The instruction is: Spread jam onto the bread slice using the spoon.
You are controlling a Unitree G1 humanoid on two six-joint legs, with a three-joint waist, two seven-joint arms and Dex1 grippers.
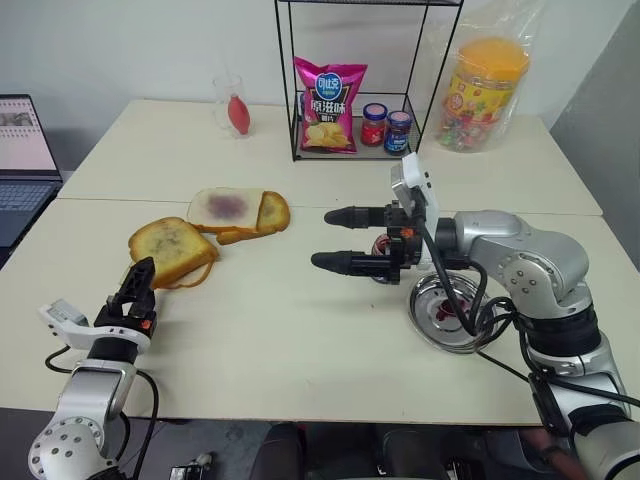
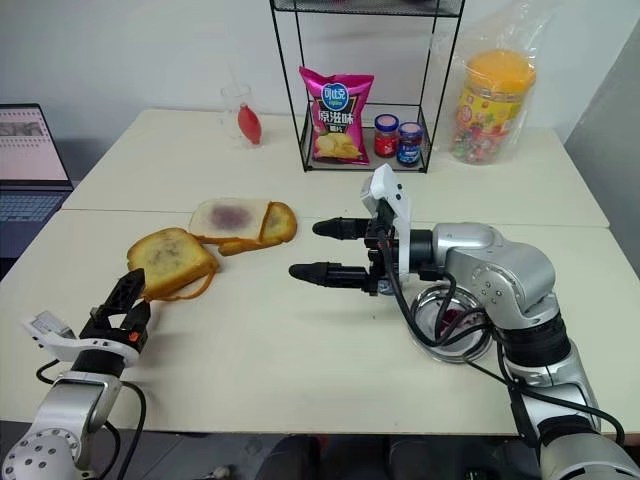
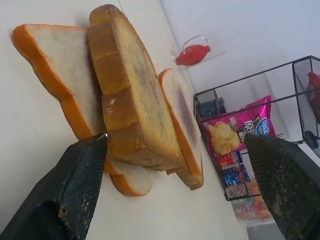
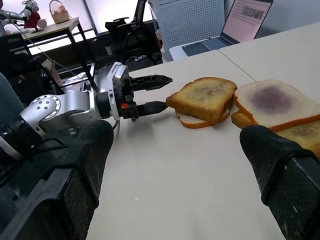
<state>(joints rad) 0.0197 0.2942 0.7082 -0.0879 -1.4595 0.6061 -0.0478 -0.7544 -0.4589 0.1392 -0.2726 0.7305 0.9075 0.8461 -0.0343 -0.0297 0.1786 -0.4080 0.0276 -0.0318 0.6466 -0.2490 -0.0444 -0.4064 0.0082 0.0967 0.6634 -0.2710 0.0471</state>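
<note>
The bread slice [image 1: 172, 248], toasted golden-brown, lies on a pale slice at the table's [image 1: 300, 340] left side; two more slices [image 1: 240, 212], one smeared purple, sit just behind it; the left gripper [image 1: 140, 280] stands wide just before the toast, not touching; the right gripper [image 1: 335, 240] hangs wide over mid-table, holding nothing; beside it sits a metal bowl [image 1: 452, 312]; the wire rack [image 1: 360, 80] holds one pink chip bag [image 1: 328, 105] with Chinese lettering I cannot read and two small lidded jars [image 1: 386, 128].
</note>
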